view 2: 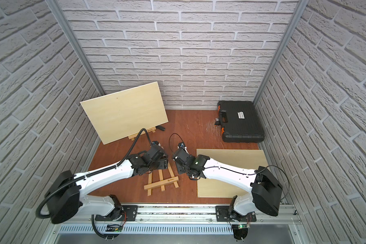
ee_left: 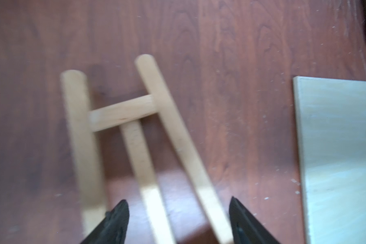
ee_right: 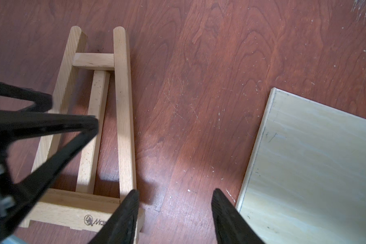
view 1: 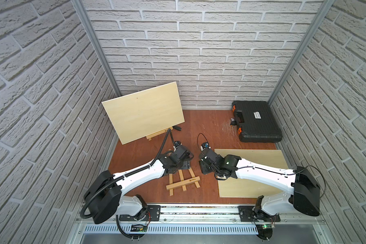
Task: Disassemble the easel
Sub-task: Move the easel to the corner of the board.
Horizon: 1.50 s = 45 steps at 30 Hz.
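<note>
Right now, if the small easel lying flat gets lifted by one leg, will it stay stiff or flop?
Likely light: the easel is thin wooden slats. Its middle strut seems joined only at the top crossbar, so it may swing.

White-grey brick-pattern walls (view 1: 199, 52) on three sides: 9, 12, 3 o'clock. Bare metal corner posts (view 1: 95, 46) at 11 and 1. Floor (view 1: 216, 126) reddish-brown wood grain; pale scratches (view 1: 226, 126) toward 1 o'clock, beside shut black case (view 1: 257, 121). Metal rail (view 1: 199, 211) and slotted grille (view 1: 199, 229) along 6 o'clock edge. Light even, shadows soft.
</note>
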Available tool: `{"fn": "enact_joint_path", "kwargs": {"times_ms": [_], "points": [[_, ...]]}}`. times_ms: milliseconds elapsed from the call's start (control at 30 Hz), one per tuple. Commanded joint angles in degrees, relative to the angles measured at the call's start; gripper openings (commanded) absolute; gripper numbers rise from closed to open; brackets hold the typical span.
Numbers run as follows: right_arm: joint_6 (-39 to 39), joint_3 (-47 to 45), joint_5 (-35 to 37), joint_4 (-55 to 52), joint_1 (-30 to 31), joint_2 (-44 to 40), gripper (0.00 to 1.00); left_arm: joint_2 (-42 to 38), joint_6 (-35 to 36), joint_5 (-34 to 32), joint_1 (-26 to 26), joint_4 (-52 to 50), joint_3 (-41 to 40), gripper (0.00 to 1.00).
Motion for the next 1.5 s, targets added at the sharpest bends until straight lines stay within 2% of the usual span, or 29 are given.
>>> {"fn": "enact_joint_path", "kwargs": {"times_ms": [0,267,467,633,833,1000,1200,1467], "points": [[0.7,-2.0,1.5,-1.6,-0.6,-3.5,0.61,5.2,-7.4,0.2,-1.8,1.2,2.2,0.76],[1.4,-6.9,1.6,-2.7,-2.9,-10.0,0.61,13.9,-12.6,-0.7,-3.3,0.4,6.3,0.72],[1.1,-7.9,1.6,-2.8,-3.8,-11.5,0.61,19.0,-12.2,1.3,-3.3,1.5,7.3,0.62],[0.2,-7.4,1.2,-2.1,-4.2,-10.8,0.61,19.0,-12.0,2.1,-3.2,1.6,5.1,0.50],[-0.7,-6.5,0.3,-0.9,-4.4,-9.2,0.61,13.6,-11.4,1.4,-1.4,-1.0,-0.8,0.35],[-0.8,-5.9,-0.3,0.1,-4.4,-8.1,0.61,5.8,-9.9,0.4,2.1,-3.8,-7.8,0.24],[-0.9,-5.4,-1.2,1.0,-4.4,-6.8,0.61,-3.3,-6.5,-0.2,9.2,-8.9,-14.5,0.18],[-0.4,-5.8,-2.6,2.7,-4.4,-5.8,0.60,-13.3,1.0,1.8,19.6,-11.1,-20.4,0.16]]}}
